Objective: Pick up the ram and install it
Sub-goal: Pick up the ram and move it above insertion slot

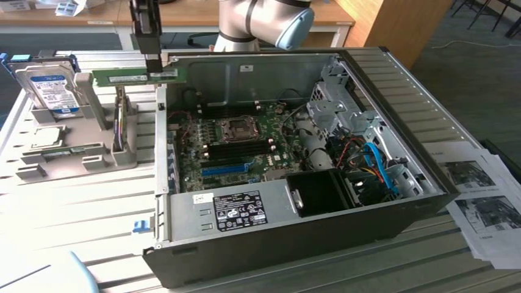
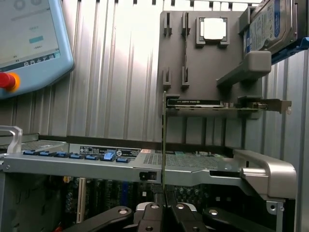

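The ram (image 1: 122, 76) is a long thin green stick, held level in the air with its long side across the exterior view. My gripper (image 1: 153, 71) is shut on it near its end on the exterior view's right. It hangs above the grey holder stand (image 1: 65, 162), just outside the open computer case (image 1: 285, 244), by the wall on the exterior view's left. In the wrist view the ram (image 2: 163, 145) shows edge-on as a thin line rising from between my gripper (image 2: 164, 212) and its black fingers (image 2: 150, 215). The black motherboard slots (image 1: 236, 146) lie inside the case.
A silver hard drive (image 1: 49, 88) with a blue-white label stands in the holder, with a square chip (image 1: 45, 137) and an upright card (image 1: 121, 128) nearby. A bright-blue slot (image 1: 224, 169) is on the motherboard. Papers (image 1: 480, 195) lie at the right. A teach pendant (image 2: 29, 38) rests on the slatted table.
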